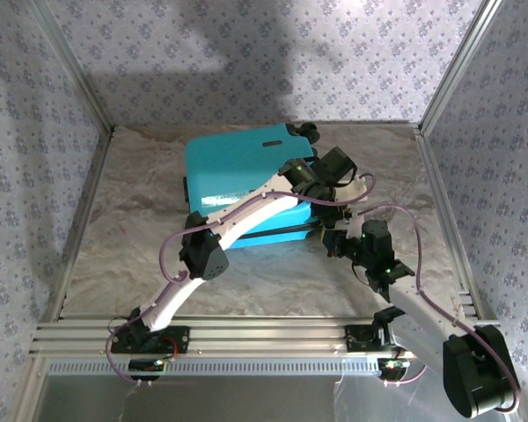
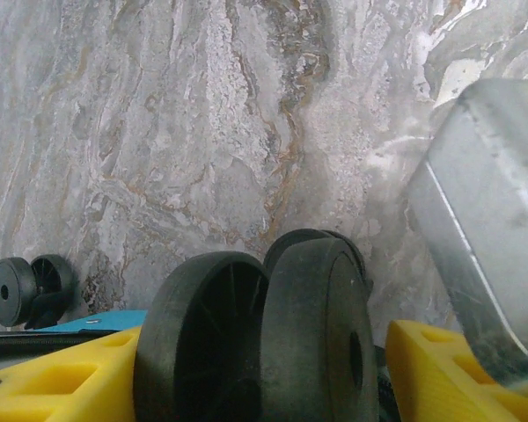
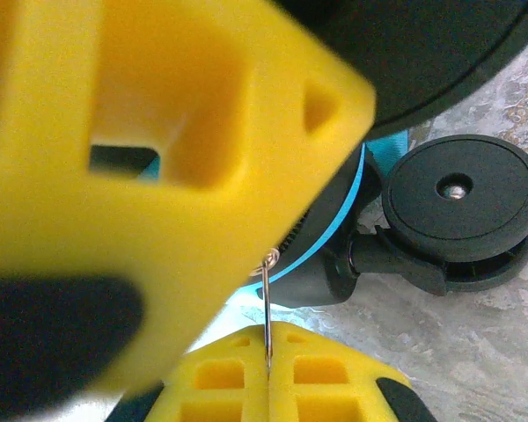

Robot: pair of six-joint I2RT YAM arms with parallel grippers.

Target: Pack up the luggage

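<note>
The right gripper (image 3: pixel 268 356) was fully closed, pinching a thin metal pull (image 3: pixel 267 303) between its tips. The left gripper (image 2: pixel 264 374) stood part open astride a caster (image 2: pixel 312 334), grip unconfirmed. The luggage (image 1: pixel 233 171) lay shut to the left of both, so a tug would likely slip the pull free or drag it unsteadied.

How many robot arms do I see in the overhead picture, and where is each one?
2. The left arm reaches from the near-left base over the luggage; the right arm comes from the near right toward its right corner.
</note>
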